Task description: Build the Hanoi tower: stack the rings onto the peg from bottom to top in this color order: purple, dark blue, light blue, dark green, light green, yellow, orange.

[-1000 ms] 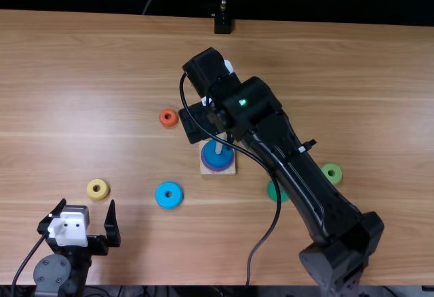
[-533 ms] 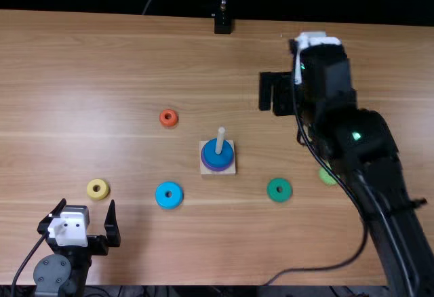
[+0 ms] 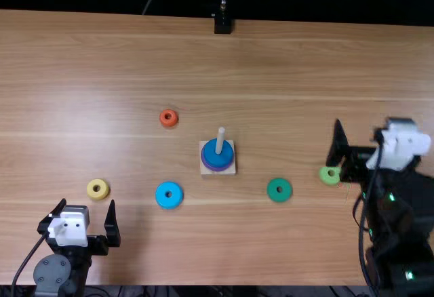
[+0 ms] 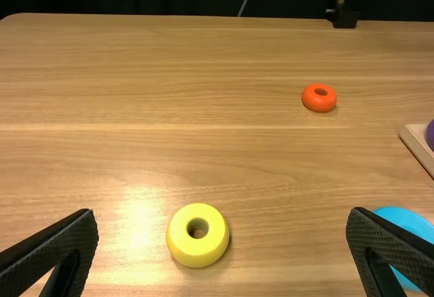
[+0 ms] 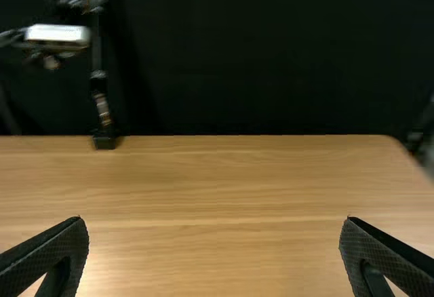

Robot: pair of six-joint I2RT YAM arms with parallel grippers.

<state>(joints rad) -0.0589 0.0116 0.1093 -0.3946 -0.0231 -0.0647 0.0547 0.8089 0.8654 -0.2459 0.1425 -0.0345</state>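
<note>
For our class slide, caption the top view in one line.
Purple ring and dark blue ring stacked on the peg; five rings lie around.

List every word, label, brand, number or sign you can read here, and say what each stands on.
None can be read.
Yellow ring, orange ring, light blue ring, dark green ring, light green ring: no lettering seen.
Dark blue ring, purple ring, wooden base: none seen.
Pale box beyond the table: too blurred to tell.
Left arm's white plate: any marks too small to read.
</note>
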